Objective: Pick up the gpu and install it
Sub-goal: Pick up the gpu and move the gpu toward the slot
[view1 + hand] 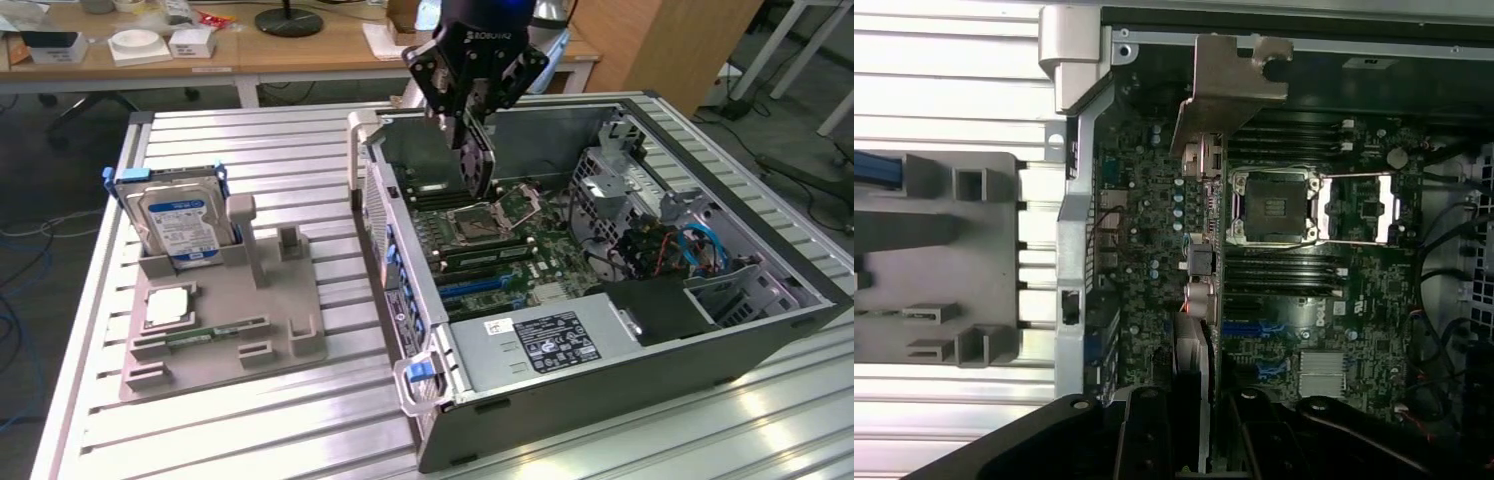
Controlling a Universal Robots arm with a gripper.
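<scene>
the gripper (467, 125) hangs over the open computer case (747, 330), above the end of the case farthest from its power supply (567, 338). its claw is pinched on the upper edge of the gpu (481, 170), a thin dark card that hangs upright, with its lower end still well above the motherboard (534, 250) and beside the open cpu socket (487, 215). the card does not touch the board. in the wrist view the card shows edge-on between the black fingers (1144, 440), and its pale metal bracket (1239, 75) sits close to the case wall, over the board's edge. the memory slots flank the socket inside the case.

outside the case, on the ribbed aluminium table (267, 430), a grey holder tray (287, 345) lies near the case's rear panel. a silver hard drive (183, 222) with a blue and white label stands upright at the tray's far end, well apart from the case, and a narrow green memory stick (220, 328) lies flat on the tray.
</scene>
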